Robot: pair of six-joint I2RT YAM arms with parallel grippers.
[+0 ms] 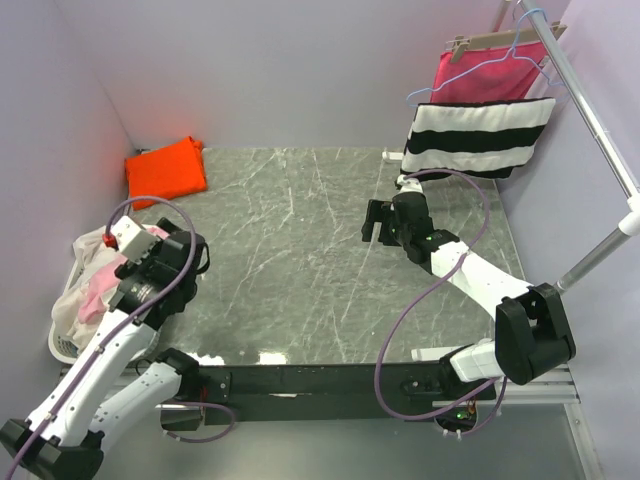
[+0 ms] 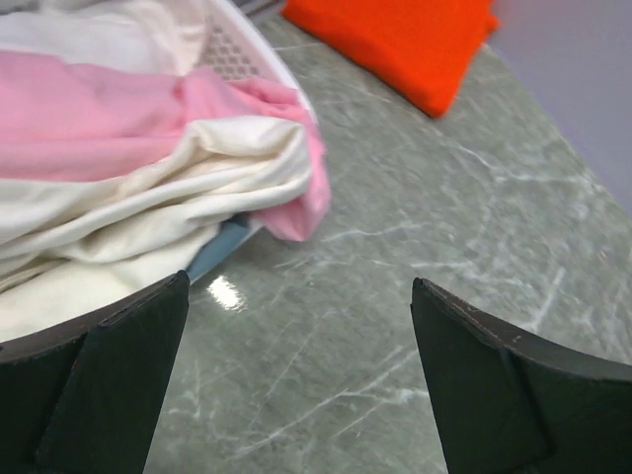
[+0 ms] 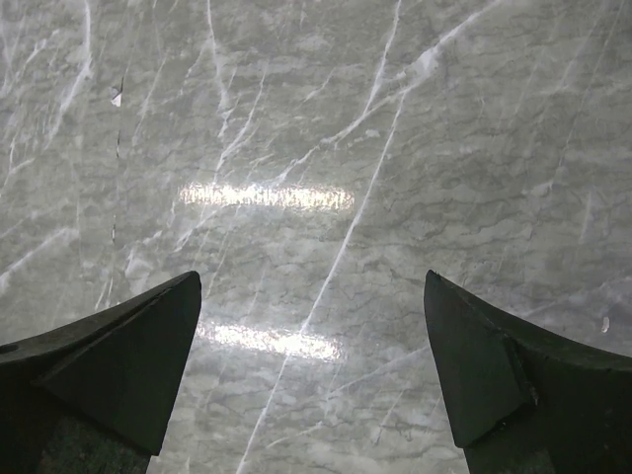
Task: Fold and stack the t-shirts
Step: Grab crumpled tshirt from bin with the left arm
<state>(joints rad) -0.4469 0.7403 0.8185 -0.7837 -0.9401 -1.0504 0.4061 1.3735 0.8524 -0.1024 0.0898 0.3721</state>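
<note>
Two t-shirts are sitting at the left of the counter (image 1: 300, 250). On the counter's near left corner, a white mesh laundry basket (image 1: 60, 345) is holding the light pink t-shirt (image 2: 99, 114), which is lying crumpled among cream cloths (image 2: 148, 212), one pink fold spilling over the rim toward the counter. In the counter's far left corner, the bright orange t-shirt (image 1: 165, 170) is lying folded into a flat pad. Just inside the counter's left edge, the left claw (image 2: 296, 375) is hovering with its jaws spread wide and nothing between them, pointing across the bare stone toward the basket rim and the orange shirt. Over the counter's right half, the right claw (image 3: 311, 375) is hanging above the bare marble, its jaws likewise spread and gripping nothing. Above the counter's far right corner, a black-and-white striped cloth (image 1: 478, 138) is draping over a blue hanger, and a magenta cloth (image 1: 485, 75) is hanging on a hanger behind it.
</note>
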